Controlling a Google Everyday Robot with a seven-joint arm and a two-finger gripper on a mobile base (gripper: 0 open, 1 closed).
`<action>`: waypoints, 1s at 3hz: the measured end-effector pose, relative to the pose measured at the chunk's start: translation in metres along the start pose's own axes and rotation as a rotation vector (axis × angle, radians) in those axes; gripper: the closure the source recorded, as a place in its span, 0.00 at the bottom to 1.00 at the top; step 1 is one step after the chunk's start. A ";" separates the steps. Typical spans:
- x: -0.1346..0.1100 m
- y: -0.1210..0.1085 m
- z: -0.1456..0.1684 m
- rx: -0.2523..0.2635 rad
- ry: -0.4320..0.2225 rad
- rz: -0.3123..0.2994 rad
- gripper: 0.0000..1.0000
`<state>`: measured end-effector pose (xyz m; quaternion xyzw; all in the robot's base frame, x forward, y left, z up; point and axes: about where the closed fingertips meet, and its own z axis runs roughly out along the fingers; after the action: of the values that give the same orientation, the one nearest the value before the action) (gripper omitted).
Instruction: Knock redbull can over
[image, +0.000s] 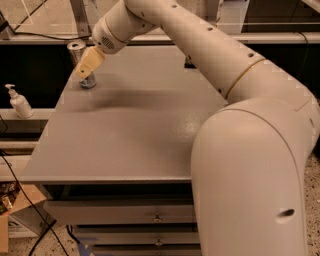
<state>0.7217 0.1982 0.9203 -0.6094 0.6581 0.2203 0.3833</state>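
The redbull can (79, 56), slim and silver with a blue lower part, stands upright at the far left corner of the grey table (130, 130). My gripper (87, 63), with tan fingers, sits right in front of the can and covers its middle, so only the can's top and its blue base (87, 83) show. The fingers point down and to the left. Whether they touch the can I cannot tell.
My large white arm fills the right side of the view and reaches across the table's far edge. A white pump bottle (20, 102) stands on a lower shelf to the left. A small dark object (189, 62) lies at the table's far edge. Drawers sit below the table front.
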 end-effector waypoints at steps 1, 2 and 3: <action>-0.002 -0.002 0.006 0.020 -0.003 0.023 0.00; -0.010 -0.004 0.012 0.042 -0.040 0.034 0.00; -0.011 -0.005 0.019 0.047 -0.061 0.052 0.00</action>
<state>0.7305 0.2194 0.9181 -0.5758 0.6669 0.2331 0.4116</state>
